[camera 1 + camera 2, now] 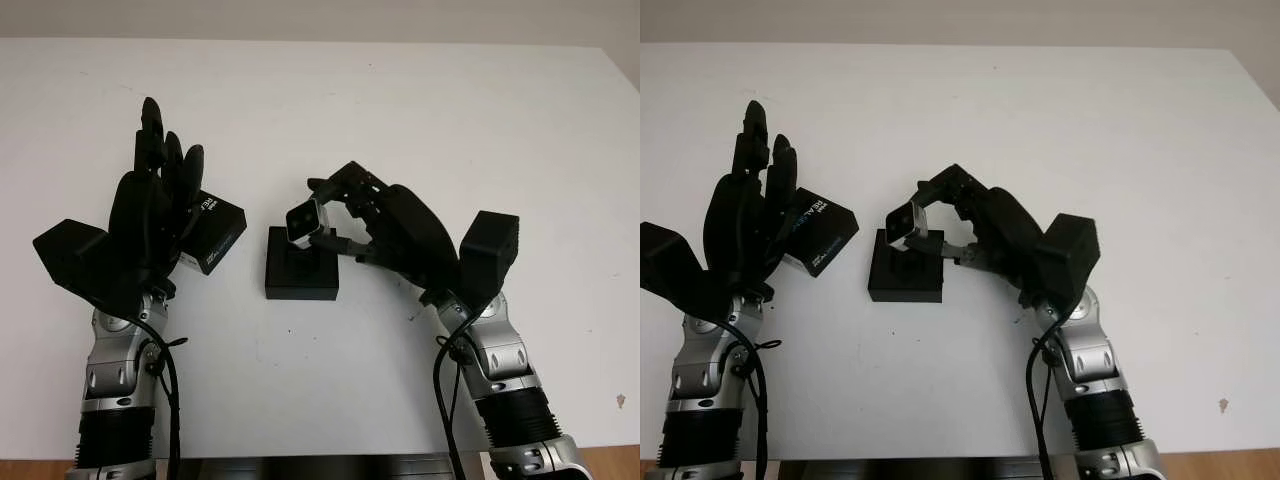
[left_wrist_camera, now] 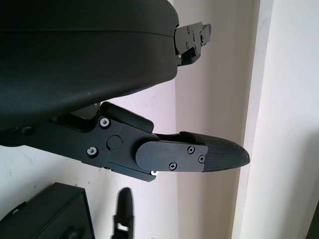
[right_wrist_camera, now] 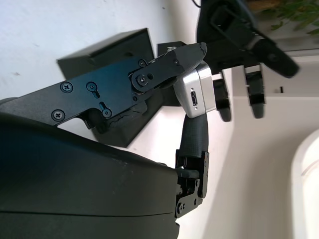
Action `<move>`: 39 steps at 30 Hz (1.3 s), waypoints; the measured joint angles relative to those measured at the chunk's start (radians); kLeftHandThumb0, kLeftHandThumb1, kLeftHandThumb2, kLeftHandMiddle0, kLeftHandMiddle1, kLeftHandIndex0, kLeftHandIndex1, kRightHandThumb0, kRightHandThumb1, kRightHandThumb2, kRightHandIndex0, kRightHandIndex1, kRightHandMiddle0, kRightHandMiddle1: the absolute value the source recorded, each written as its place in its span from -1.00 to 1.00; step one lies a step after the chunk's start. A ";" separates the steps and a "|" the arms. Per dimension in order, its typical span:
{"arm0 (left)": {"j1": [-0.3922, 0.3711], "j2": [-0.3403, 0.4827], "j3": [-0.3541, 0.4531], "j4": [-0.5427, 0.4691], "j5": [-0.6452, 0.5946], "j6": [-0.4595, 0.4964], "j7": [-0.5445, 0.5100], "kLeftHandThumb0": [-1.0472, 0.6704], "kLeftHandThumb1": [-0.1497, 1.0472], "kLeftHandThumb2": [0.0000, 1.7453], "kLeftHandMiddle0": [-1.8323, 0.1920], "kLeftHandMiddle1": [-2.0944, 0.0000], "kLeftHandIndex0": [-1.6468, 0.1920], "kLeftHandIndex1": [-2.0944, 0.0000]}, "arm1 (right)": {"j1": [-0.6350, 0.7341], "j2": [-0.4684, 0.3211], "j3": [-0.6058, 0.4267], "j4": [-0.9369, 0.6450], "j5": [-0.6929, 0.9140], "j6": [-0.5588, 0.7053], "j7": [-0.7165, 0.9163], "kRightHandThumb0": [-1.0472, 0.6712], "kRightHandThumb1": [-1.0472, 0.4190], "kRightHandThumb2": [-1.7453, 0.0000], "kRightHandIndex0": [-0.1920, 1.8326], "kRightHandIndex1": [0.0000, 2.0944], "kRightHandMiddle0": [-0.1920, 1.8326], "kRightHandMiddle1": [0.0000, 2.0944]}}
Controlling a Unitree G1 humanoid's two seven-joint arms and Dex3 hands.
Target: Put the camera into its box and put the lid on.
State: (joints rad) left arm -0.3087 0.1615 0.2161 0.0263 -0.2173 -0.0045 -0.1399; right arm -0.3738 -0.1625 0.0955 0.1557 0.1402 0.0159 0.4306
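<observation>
A small silver camera (image 1: 304,222) hangs just above the open black box (image 1: 301,274) at the table's middle, lens side up and to the left. My right hand (image 1: 326,214) is shut on it, fingers over its top and thumb under it; the right wrist view shows the camera (image 3: 197,93) pinched at its side with the box (image 3: 107,52) behind it. The black lid (image 1: 213,232), with white lettering, lies tilted left of the box. My left hand (image 1: 165,145) is open right beside the lid, fingers pointing away from me and covering the lid's left edge.
The white table (image 1: 450,110) stretches far behind and to the right of the box. Its front edge (image 1: 320,456) lies close to my forearms.
</observation>
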 measured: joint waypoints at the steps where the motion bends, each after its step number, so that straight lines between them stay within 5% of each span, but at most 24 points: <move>1: 0.000 0.000 0.000 0.000 0.001 0.000 0.000 -0.65 1.00 -0.60 1.00 1.00 1.00 1.00 | 0.004 0.002 0.002 0.005 -0.005 0.000 -0.001 -0.30 -1.00 0.92 -1.00 -0.27 -0.60 0.80; 39: 0.000 0.005 0.000 0.020 0.004 0.002 -0.005 -0.65 1.00 -0.60 1.00 1.00 1.00 1.00 | -0.070 0.084 -0.004 0.209 -0.055 -0.089 -0.041 -0.33 -1.00 0.86 -1.00 -0.31 -0.63 0.81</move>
State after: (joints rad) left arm -0.3089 0.1667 0.2157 0.0467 -0.2130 -0.0026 -0.1445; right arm -0.4442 -0.0785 0.0913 0.3649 0.0848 -0.0730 0.3898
